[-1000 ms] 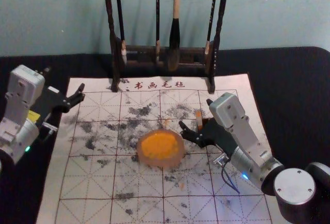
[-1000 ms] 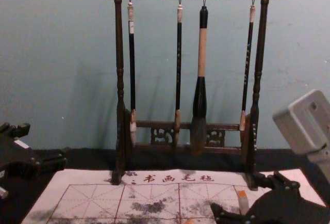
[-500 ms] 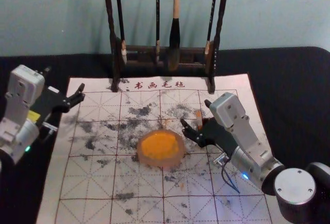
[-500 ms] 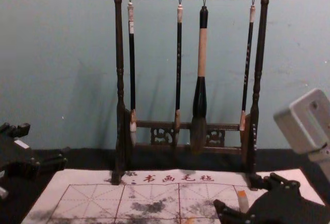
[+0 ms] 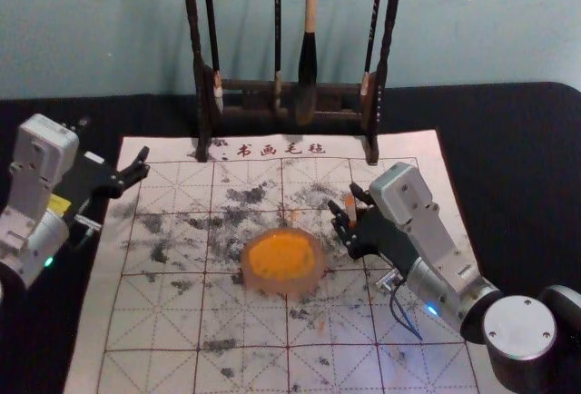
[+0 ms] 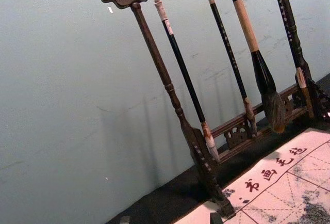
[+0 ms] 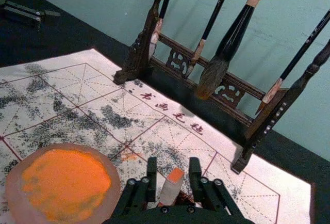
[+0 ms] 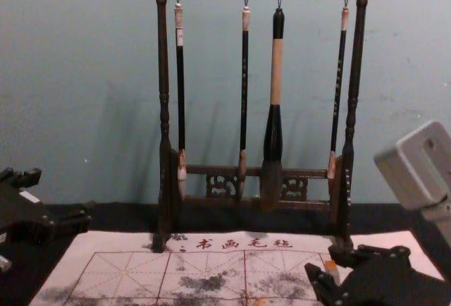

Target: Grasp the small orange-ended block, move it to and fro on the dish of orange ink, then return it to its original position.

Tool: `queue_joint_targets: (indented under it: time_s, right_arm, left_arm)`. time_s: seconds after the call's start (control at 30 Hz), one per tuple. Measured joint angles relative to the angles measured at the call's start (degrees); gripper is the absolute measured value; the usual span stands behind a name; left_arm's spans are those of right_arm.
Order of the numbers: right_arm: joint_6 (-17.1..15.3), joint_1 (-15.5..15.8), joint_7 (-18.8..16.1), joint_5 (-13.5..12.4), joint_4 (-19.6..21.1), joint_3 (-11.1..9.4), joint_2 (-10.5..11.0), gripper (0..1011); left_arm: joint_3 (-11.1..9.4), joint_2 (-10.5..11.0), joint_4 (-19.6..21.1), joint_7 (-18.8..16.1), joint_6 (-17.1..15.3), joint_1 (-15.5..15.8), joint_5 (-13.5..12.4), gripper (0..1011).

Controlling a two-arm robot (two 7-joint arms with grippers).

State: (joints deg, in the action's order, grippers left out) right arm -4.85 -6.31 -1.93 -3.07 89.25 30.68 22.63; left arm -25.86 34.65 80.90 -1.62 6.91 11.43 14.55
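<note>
In the head view, my right gripper (image 5: 344, 196) is right of the ink dish (image 5: 313, 278), around the orange-ended block (image 5: 350, 203). The right wrist view has the pale block (image 7: 171, 187), orange end up, between the fingers of my right gripper (image 7: 173, 163), with a narrow gap on each side; its foot is partly hidden. Orange ink (image 7: 67, 185) covers the middle of the round dish. My left gripper (image 5: 116, 138) is parked, open and empty, over the mat's left edge; its fingertips show in the left wrist view (image 6: 170, 219).
A dark wooden rack (image 5: 245, 87) with several hanging brushes stands at the mat's back edge. The ink-stained white mat (image 5: 163, 321) lies on a black cloth (image 5: 517, 176). Something dark reddish (image 7: 183, 199) sits beside the block's foot.
My right gripper's fingers have drawn closer together on either side of the block. The left arm, the dish and the rack are unmoved.
</note>
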Motion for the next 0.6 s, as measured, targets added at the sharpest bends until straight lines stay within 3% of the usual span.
queue_joint_targets:
  time_s: [0.2,0.6]
  right_arm:
    - [0.0,0.0,0.0,0.0,0.0,0.0,0.0,210]
    - [0.0,0.0,0.0,0.0,0.0,0.0,0.0,136]
  left_arm:
    - [0.0,0.0,0.0,0.0,0.0,0.0,0.0,1001]
    - [0.0,0.0,0.0,0.0,0.0,0.0,0.0,1001]
